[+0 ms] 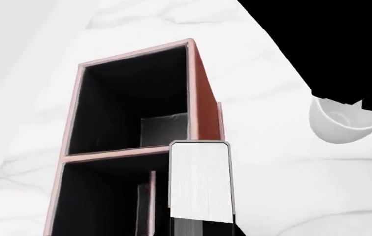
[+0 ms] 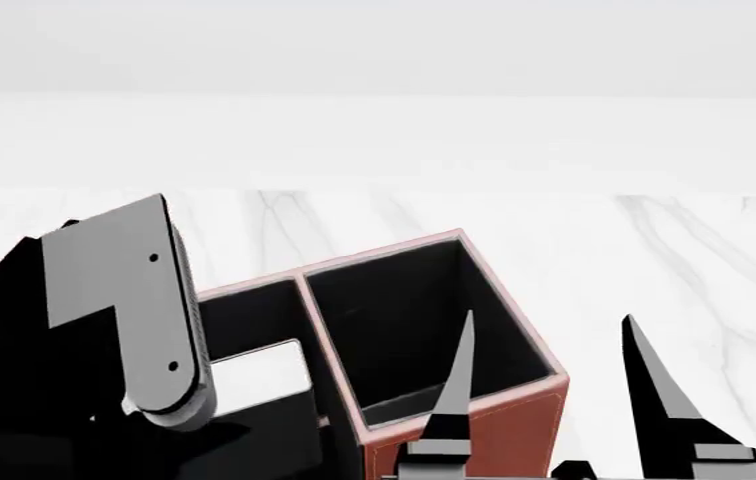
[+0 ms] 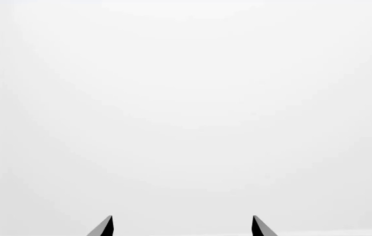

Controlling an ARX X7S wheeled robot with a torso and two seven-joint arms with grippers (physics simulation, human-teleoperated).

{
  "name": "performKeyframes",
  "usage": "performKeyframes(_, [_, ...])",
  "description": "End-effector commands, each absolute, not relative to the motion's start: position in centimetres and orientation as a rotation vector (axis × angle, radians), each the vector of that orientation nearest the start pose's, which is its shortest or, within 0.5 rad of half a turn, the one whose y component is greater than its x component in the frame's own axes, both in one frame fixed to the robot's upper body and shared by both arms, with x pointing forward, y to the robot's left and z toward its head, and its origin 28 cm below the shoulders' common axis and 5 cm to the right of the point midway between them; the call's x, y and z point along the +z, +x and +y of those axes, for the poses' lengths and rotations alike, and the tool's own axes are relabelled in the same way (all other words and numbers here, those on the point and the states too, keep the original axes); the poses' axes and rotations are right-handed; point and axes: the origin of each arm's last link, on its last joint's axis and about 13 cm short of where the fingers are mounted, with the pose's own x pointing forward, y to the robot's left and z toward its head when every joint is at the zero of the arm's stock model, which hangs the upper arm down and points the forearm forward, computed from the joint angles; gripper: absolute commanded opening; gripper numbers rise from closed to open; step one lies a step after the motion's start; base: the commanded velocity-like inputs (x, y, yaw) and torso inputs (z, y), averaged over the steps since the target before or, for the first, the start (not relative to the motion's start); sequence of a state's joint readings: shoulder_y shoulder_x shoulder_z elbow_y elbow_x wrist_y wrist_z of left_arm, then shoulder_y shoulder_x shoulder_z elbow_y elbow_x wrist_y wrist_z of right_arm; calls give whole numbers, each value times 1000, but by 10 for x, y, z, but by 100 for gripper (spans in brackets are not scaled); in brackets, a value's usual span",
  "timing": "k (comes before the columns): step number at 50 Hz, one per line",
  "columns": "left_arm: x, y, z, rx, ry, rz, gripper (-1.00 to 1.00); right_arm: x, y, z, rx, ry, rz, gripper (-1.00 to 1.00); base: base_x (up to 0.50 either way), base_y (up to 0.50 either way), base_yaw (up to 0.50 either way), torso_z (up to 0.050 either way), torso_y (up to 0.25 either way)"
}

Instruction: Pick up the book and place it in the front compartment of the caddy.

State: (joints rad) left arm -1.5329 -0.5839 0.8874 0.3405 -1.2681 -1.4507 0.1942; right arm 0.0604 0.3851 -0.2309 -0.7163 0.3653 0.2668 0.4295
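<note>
The brown caddy [image 1: 205,93] with black lining and pale pink rims fills the left wrist view; it also shows in the head view [image 2: 512,420]. My left gripper [image 1: 202,228] is shut on the book [image 1: 199,182], whose white page edges face the camera. The book hangs over the caddy, across the rim that divides two compartments, close to one brown side wall. In the head view the book's white edge [image 2: 265,378] shows over the caddy's left compartment, beside my left arm [image 2: 125,310]. My right gripper [image 2: 548,330] is open and empty, raised in front of the caddy's right compartment; it also shows in the right wrist view [image 3: 181,219].
A white mug [image 1: 343,125] stands on the white marble table [image 2: 698,260] beside the caddy, partly covered by a black arm part. The right wrist view holds only plain white background and the tips of my right gripper.
</note>
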Motion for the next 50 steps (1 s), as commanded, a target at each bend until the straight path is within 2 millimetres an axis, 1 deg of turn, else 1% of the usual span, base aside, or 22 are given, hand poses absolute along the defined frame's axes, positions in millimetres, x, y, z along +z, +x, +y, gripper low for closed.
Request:
performKeyframes(1, [342,282,208,-954,726,468,-100,145,187,-96,40,70,-371,100,0,0,0,0,0])
performKeyframes(9, [344,292,208,-933,748,485,-100,145,187,-97,37,72,-371,100,0,0,0,0,1])
performKeyframes(19, [360,307,207,-895,774,488,-100,144,187,-97,39,73,-369,100,0,0,0,0,1])
performKeyframes(20, [363,311,207,-888,774,486,-100,144,187,-98,35,74,-369,100,0,0,0,0,0])
performKeyframes(26, [368,322,206,-870,767,460,-100,143,187,-97,35,76,-369,100,0,0,0,3,2])
performKeyframes(31, [363,334,206,-843,714,452,-100,145,187,-99,31,80,-372,100,0,0,0,0,0])
performKeyframes(38, [352,339,209,-849,703,460,-100,145,187,-99,27,80,-373,100,0,0,0,0,1])
performKeyframes(44, [338,349,213,-841,691,444,-100,144,187,-99,27,80,-370,100,0,0,0,0,2])
performKeyframes(48, [333,353,214,-837,684,430,-100,144,187,-99,25,81,-369,100,0,0,0,0,3])
performKeyframes(50, [326,355,214,-847,693,438,-100,144,187,-99,23,81,-369,100,0,0,0,0,0])
